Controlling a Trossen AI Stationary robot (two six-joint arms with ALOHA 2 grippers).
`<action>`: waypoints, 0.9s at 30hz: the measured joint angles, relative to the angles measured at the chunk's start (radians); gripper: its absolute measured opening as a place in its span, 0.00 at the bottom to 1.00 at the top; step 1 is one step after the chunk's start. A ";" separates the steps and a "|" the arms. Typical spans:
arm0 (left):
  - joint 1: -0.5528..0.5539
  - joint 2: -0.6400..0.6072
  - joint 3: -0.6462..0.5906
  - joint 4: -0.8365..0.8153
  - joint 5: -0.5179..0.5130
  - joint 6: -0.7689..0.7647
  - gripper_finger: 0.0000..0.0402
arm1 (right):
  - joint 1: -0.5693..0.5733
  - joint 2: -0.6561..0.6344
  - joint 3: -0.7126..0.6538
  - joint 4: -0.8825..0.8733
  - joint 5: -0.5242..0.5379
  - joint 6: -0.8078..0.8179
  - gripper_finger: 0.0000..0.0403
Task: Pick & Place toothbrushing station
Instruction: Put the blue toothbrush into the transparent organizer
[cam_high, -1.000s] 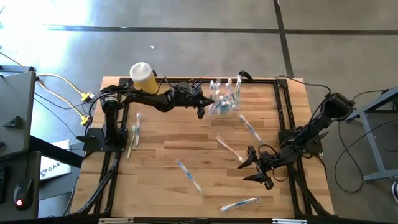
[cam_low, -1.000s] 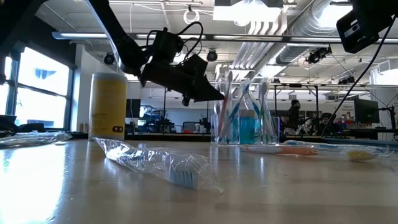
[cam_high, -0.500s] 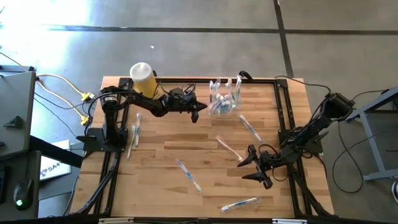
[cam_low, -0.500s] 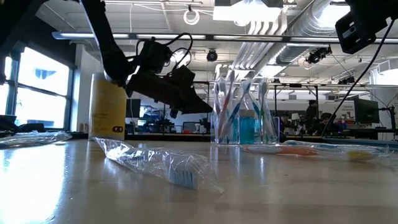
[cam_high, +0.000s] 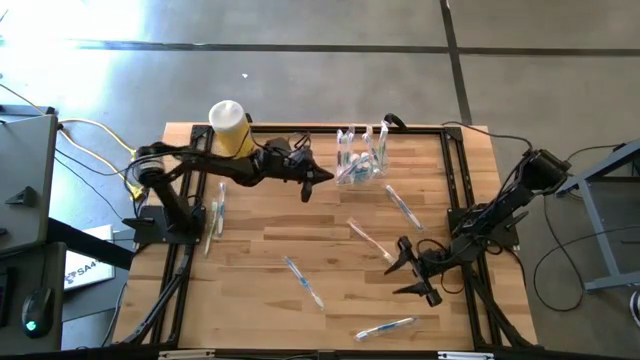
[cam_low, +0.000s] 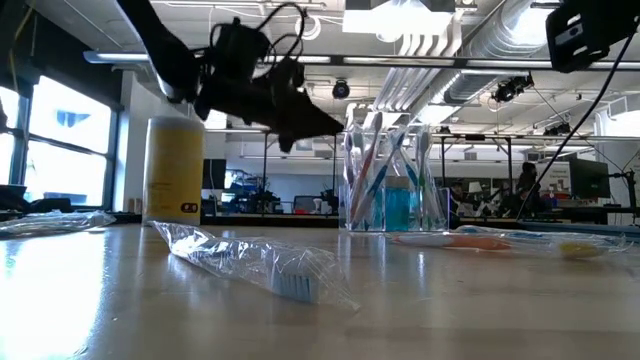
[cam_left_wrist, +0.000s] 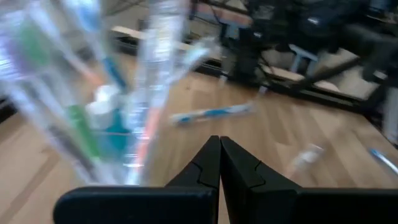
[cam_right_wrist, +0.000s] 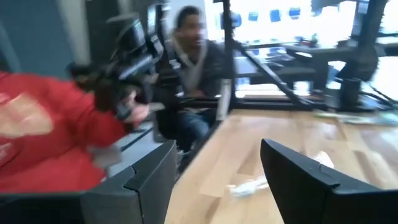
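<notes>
You're only partly done: the clear cup (cam_high: 358, 166) just ahead of your shut, empty left gripper (cam_high: 308, 186) holds several brushes, while wrapped toothbrushes (cam_high: 303, 281) lie loose around your open, empty right gripper (cam_high: 405, 268).

bright ceiling lamps and window glare (low view); both wrist views motion-blurred.
</notes>
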 joint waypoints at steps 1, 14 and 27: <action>-0.016 -0.028 0.000 -0.034 -0.002 0.014 0.00 | 0.000 0.000 0.000 0.000 -0.023 -0.015 0.56; -0.272 -0.212 0.001 -0.561 -0.238 -0.006 0.00 | 0.000 0.000 0.012 -0.035 0.121 -0.146 0.56; -0.569 -0.212 0.000 -0.689 -0.477 -0.175 0.00 | -0.029 -0.096 0.198 -0.648 0.688 -0.050 0.56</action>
